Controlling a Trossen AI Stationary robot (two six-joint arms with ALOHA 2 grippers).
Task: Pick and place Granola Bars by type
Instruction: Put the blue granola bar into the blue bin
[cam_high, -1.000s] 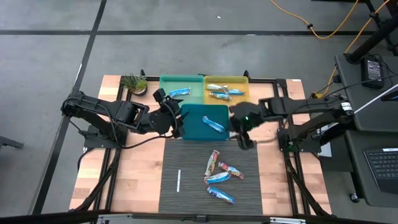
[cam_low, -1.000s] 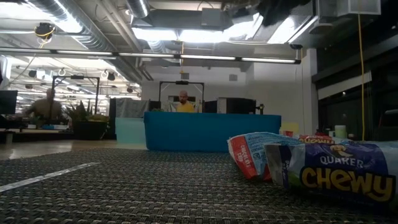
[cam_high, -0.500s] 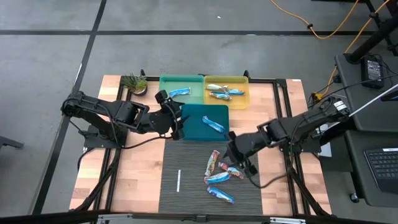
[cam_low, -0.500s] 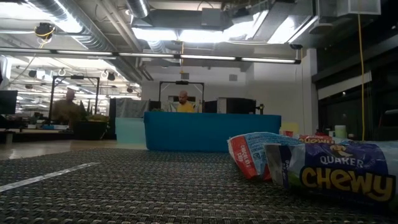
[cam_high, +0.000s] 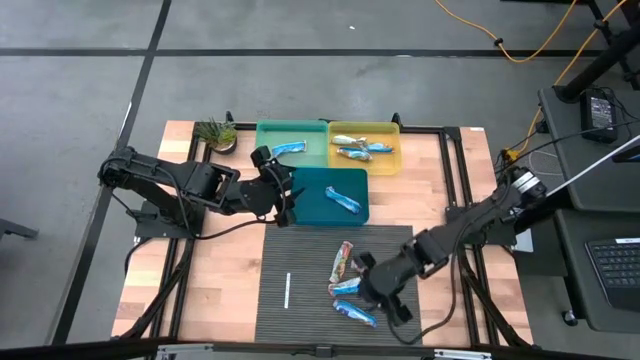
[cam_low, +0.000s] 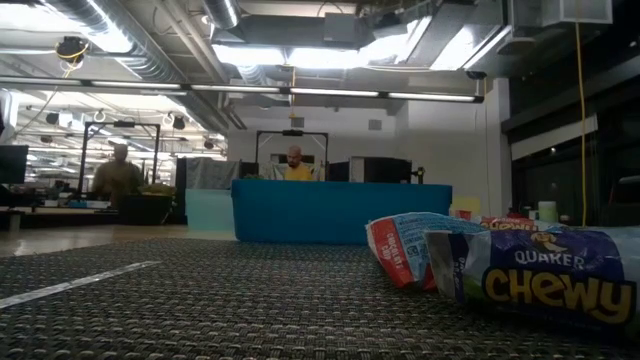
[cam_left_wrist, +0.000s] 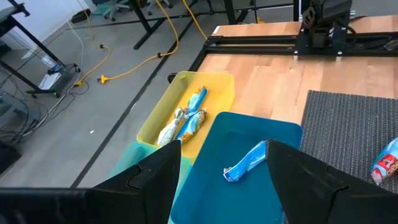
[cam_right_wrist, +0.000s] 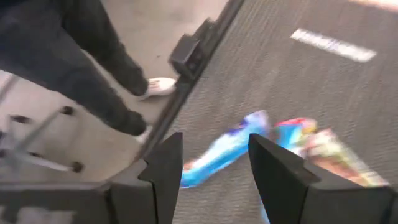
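Four bars (cam_high: 350, 285) remain loose on the dark mat (cam_high: 300, 260), near the front of the table and right of the thin white stick (cam_high: 287, 290). One second ago my right gripper (cam_high: 376, 292) was far back, beside the blue tray (cam_high: 305, 205); now it has swung to the near side and hangs over this pile, close to the blue bar (cam_right_wrist: 217, 152) that shows between its fingers (cam_right_wrist: 283, 171) in the right wrist view. I see the fingers spread apart, with nothing between them.

My judgement: one delivery is finished and the next pick begins (the blue bar seems the target).

My left gripper (cam_high: 283, 192) waits at the left edge of the blue tray, its fingers also spread and empty. The sorted bars are in the far trays: one blue bar (cam_high: 343, 200) in the blue tray, one (cam_high: 288, 148) in the green tray (cam_high: 275, 135), and some (cam_high: 357, 147) in the yellow tray (cam_high: 385, 165).

The pile is tight, the wrappers touch each other, so I must descend carefully to take only one.
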